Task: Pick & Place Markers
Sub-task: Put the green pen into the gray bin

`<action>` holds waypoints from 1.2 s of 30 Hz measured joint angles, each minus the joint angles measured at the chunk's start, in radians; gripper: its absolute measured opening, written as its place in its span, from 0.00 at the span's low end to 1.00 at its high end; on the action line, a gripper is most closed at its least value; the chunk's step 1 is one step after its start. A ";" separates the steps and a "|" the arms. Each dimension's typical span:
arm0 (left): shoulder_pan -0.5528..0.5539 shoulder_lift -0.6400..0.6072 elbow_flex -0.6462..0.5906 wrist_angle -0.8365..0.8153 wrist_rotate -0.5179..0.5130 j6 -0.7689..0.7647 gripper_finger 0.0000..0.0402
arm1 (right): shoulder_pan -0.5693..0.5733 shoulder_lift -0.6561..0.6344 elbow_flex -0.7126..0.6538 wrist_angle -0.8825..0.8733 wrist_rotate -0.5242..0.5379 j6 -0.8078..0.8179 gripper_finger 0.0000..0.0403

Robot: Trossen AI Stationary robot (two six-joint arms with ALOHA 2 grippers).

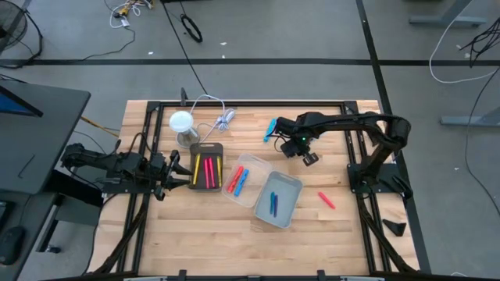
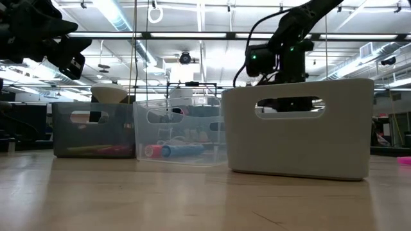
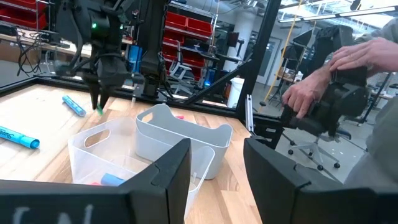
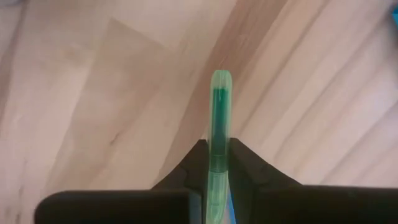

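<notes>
Left pincer is held spread at the counter's left edge, beside the dark bin of yellow and pink markers. Clear bin holds red and blue markers; white bin holds blue ones. Right pincer is pressed onto a green marker, lifted above the counter. One pink marker is left at the far right.

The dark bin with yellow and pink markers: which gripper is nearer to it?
Left. The left gripper waits right beside the dark bin; the right gripper, shut on a green marker, is just past both other bins.
</notes>
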 joint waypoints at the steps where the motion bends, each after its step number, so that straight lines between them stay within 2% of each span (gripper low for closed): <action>1: 0.000 0.000 0.000 0.000 0.000 0.000 0.38 | 0.002 -0.015 0.000 -0.012 0.000 0.000 0.10; 8: 0.000 0.000 0.000 0.000 0.000 0.000 0.38 | 0.026 -0.070 0.057 -0.151 0.007 0.003 0.10; 17: 0.000 0.000 0.000 0.000 0.000 0.000 0.38 | 0.052 -0.076 0.218 -0.296 0.007 0.041 0.10; 23: 0.000 0.000 0.000 0.000 0.000 0.000 0.38 | 0.080 -0.076 0.280 -0.347 0.007 0.056 0.10; 36: 0.000 0.000 0.000 0.000 0.000 0.000 0.38 | 0.295 -0.077 0.304 -0.350 0.005 0.030 0.10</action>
